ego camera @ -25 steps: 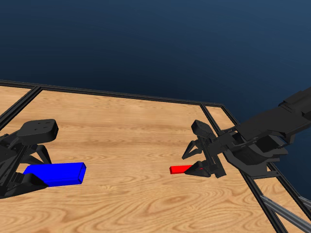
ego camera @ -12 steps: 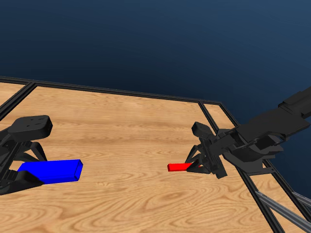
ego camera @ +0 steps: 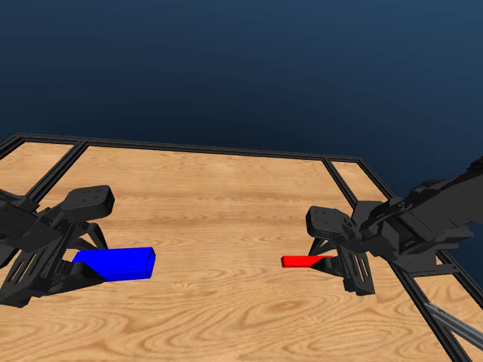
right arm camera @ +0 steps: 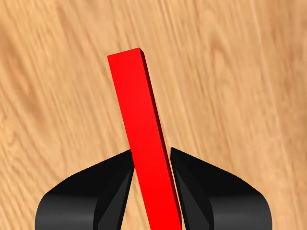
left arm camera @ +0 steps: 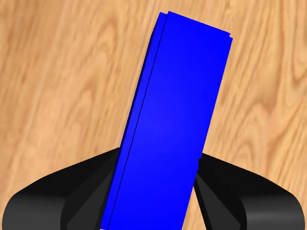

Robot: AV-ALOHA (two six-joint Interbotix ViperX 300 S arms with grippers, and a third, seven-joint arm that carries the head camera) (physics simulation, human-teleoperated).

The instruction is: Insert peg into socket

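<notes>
A wooden table [ego camera: 226, 196] filled the lower half of the head view, its light tan top marked by darker wavy grain running mostly side to side. A thin black frame [ego camera: 204, 148] edged the far side of the top, and black rails [ego camera: 349, 185] branched off it near both far corners, slanting toward the near side and setting off narrow strips of the same wood beyond them. Behind the far edge stood a plain dark blue backdrop [ego camera: 241, 68], slightly lighter toward one upper corner; both wrist views showed the same wood grain behind the blocks and gripper fingers.
</notes>
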